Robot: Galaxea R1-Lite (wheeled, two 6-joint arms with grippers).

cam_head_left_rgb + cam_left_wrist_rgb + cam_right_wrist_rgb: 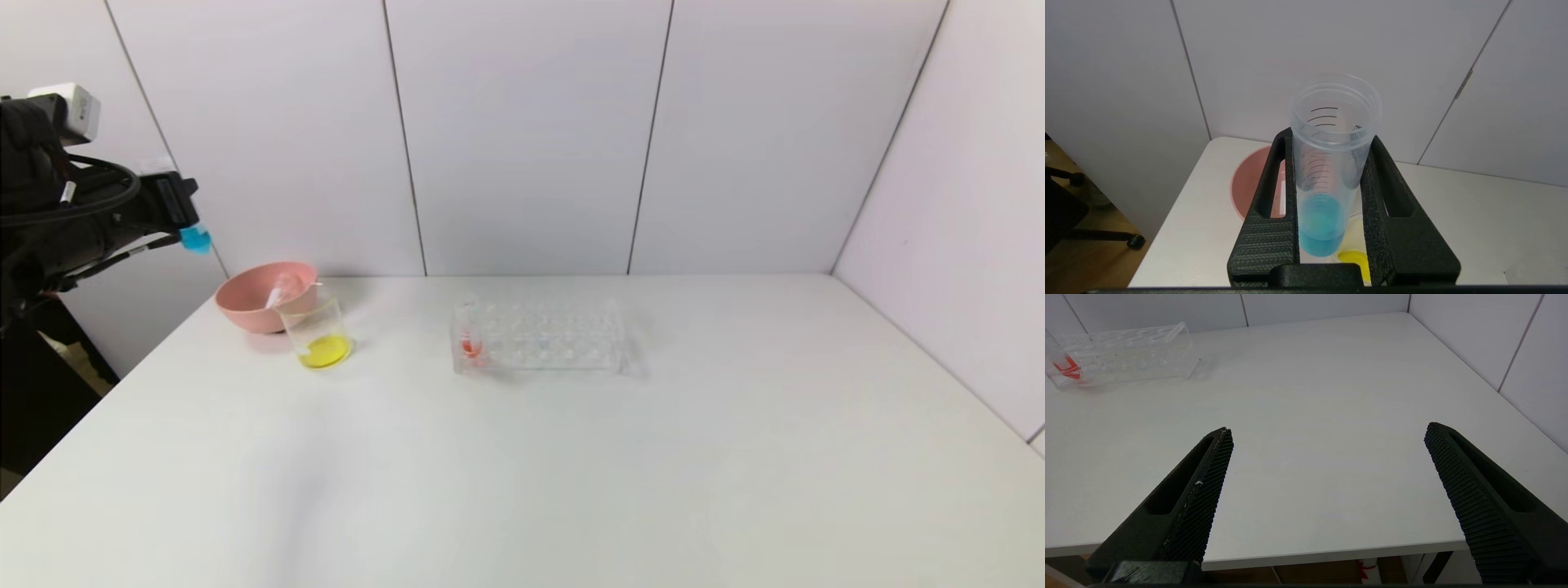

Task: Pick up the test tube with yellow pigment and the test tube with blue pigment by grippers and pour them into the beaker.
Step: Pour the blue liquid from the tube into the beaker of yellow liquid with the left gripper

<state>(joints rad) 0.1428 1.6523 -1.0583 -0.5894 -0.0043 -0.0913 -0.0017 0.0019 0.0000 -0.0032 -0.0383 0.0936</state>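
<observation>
My left gripper (175, 214) is raised at the far left, above and left of the pink bowl, shut on the test tube with blue pigment (196, 239). In the left wrist view the gripper (1331, 138) clamps this clear tube (1333, 122), with the blue liquid (1319, 224) at its lower end. The beaker (320, 331) stands in front of the bowl with yellow liquid at its bottom, and it shows below the tube (1354, 259). A clear tube (282, 290) with no yellow showing lies in the bowl. My right gripper (1327, 430) is open and empty near the table's front edge.
The pink bowl (253, 306) sits at the back left, touching the beaker; it also shows in the left wrist view (1245, 183). A clear tube rack (555, 335) in mid-table holds a red-orange tube (471, 343). The rack (1126, 351) shows far from the right gripper.
</observation>
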